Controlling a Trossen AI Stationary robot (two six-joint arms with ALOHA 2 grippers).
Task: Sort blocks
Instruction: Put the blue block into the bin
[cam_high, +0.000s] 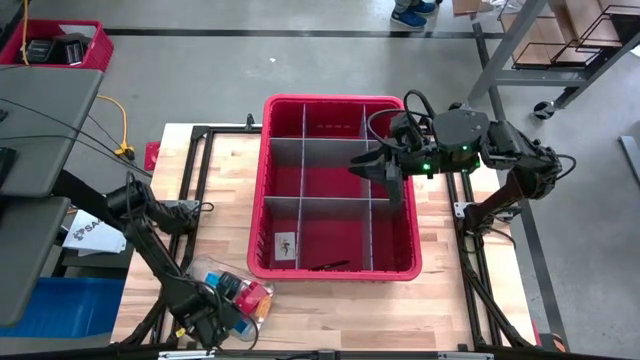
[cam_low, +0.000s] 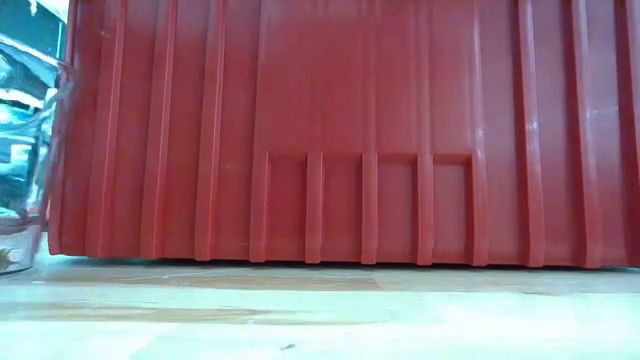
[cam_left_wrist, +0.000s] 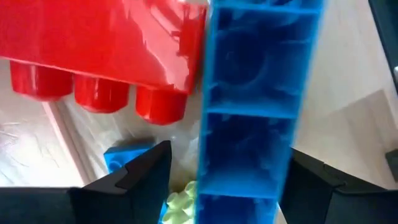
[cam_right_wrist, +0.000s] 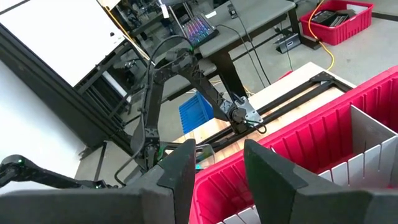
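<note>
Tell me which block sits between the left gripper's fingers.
The long blue block, standing between the left gripper fingers; the red block lies off to one side.
</note>
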